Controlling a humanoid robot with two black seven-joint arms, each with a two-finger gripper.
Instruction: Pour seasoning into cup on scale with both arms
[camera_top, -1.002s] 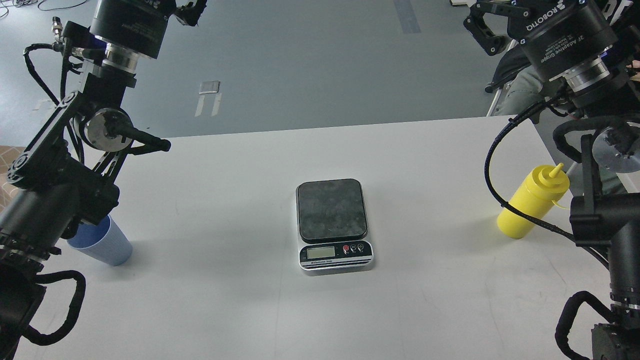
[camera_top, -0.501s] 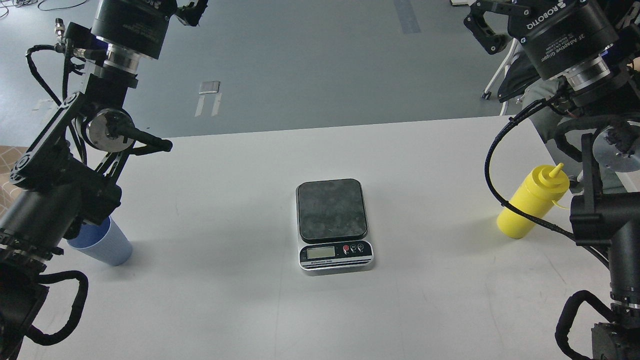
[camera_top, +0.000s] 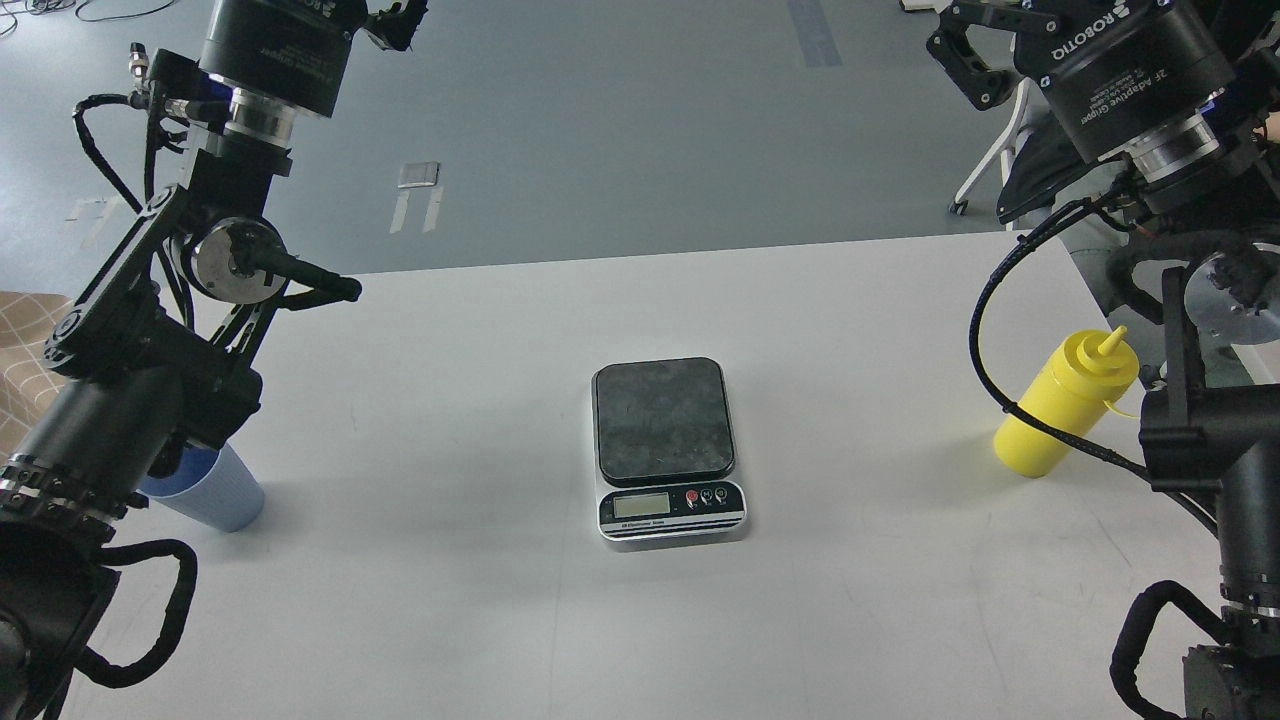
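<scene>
A white surface (camera_top: 450, 620) fills the lower frame, with grey floor beyond it in the upper half. At centre stands the scale (camera_top: 668, 450): dark rounded-square platform bare, silver front strip facing the lower edge, LCD display and three small buttons, one of them red. At right centre the seasoning bottle (camera_top: 1065, 405) stands upright on the surface, bright yellow, with a pointed nozzle cap; a black cable crosses in front of its lower body. At lower left the cup (camera_top: 212, 492), a light blue ribbed tumbler, stands partly hidden behind the left arm. All three items are well apart.

Left end effector (camera_top: 395, 18), upper left, is cut by the frame edge; finger state cannot be determined. Right end effector (camera_top: 975, 45), upper right, is raised above the floor area and holds nothing; whether its fingers are spread cannot be determined.
</scene>
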